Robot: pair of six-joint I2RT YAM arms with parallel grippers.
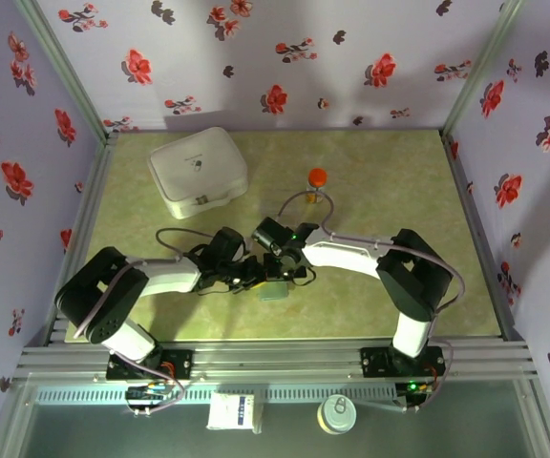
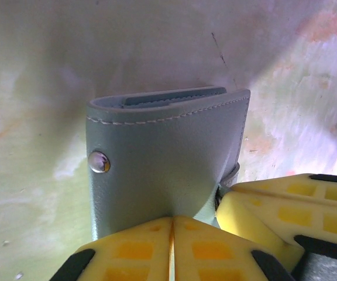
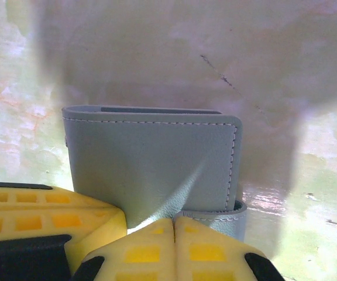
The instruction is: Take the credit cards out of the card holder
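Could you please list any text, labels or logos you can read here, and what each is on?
Nothing is legible.
On the white square lidded case: a dark lid mark, too small to read.
On the small white box with blue print: blurred.
On the slate grey-blue stitched wallet: no lettering.

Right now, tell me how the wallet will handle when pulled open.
Probably floppy: the wallet leather creases where the right gripper pinches it. Likely light: it looks thin and small beside that gripper. The snap may resist opening.
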